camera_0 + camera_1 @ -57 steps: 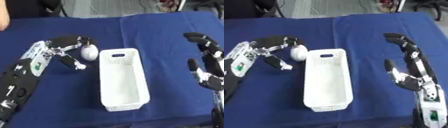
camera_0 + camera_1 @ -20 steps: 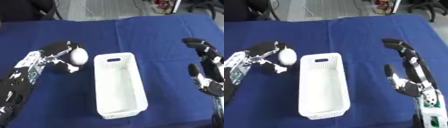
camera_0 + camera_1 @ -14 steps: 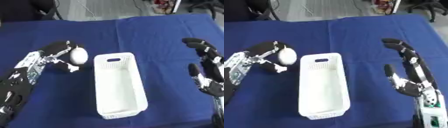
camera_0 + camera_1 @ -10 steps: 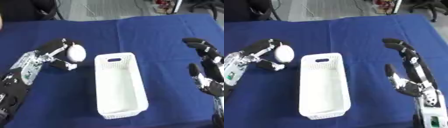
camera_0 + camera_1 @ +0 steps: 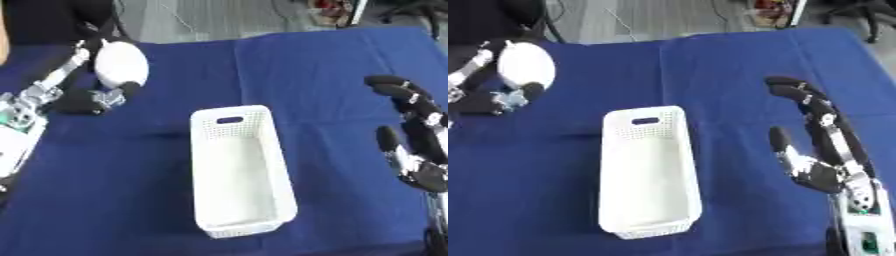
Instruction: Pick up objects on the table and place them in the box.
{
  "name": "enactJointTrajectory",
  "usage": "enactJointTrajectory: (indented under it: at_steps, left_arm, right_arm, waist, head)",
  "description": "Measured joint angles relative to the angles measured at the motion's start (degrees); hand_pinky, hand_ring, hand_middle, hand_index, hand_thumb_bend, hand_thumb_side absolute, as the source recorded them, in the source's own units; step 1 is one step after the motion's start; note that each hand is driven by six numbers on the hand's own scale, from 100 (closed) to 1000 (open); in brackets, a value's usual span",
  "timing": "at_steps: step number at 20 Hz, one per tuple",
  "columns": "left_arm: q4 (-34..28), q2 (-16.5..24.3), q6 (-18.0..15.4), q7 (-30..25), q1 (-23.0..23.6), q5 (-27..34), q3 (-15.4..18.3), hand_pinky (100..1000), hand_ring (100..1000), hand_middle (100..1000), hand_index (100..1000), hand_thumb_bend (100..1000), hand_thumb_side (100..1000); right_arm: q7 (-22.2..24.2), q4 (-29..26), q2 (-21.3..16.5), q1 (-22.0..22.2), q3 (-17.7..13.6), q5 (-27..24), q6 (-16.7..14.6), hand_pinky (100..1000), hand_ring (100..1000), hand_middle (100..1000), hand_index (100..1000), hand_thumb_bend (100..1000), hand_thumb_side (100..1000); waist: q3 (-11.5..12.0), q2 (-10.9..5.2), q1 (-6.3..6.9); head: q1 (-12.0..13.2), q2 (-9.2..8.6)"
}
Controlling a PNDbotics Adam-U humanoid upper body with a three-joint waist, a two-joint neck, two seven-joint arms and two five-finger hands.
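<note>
L hand (image 5: 87, 97) grasping white egg-shaped object (image 5: 121, 64), up off blue-clothed table (image 5: 332, 75), left of white perforated plastic box (image 5: 238, 175). R hand (image 5: 824, 150) released, fingers up.

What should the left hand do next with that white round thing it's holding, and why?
Probably carry it rightward until it hangs over the white box. The left hand holds the white round object raised, left of the box and beyond its far end, and the box looks empty.
</note>
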Motion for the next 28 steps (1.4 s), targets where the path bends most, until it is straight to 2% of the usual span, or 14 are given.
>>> enactJointTrajectory:
  at_steps: [4,9,10,20,28]
  left_arm:
    - [-4.9,0.2,2.3,-1.4,0.4,2.7,0.0,176,357,617,658,100,580]
    - [-6.9,-0.1,3.2,-3.5,0.0,3.3,-1.8,179,356,614,637,100,578]
    - [-7.2,-0.2,3.2,-4.1,-0.2,3.4,-2.4,178,354,612,608,100,577]
    - [-9.4,-2.7,1.8,-12.5,-1.6,2.2,-9.6,185,359,606,589,100,576]
    - [-8.4,-4.0,-1.1,-16.1,-3.9,-1.9,-14.0,201,371,604,604,100,565]
  right_arm:
    - [0.0,0.0,0.0,0.0,0.0,0.1,0.1,1000,897,844,853,220,549]
    - [0.0,0.0,0.0,0.0,0.0,0.1,0.1,1000,897,844,853,219,550]
    - [0.0,0.0,0.0,0.0,0.0,0.1,0.1,1000,897,845,853,220,550]
    - [0.2,0.0,0.0,0.0,0.0,0.0,-0.1,1000,898,846,853,218,551]
    - [0.3,0.0,0.0,0.0,0.1,-0.1,-0.2,1000,898,846,853,218,551]
  waist:
    - [0.0,-0.04,0.0]
    - [0.0,-0.11,0.03]
    - [0.0,-0.12,0.03]
    - [-0.1,-0.35,-0.11]
    - [-0.1,-0.36,-0.19]
  head:
    - [0.0,0.0]
    - [0.0,0.0]
    - [0.0,0.0]
    - [0.0,0.0]
    - [0.0,0.0]
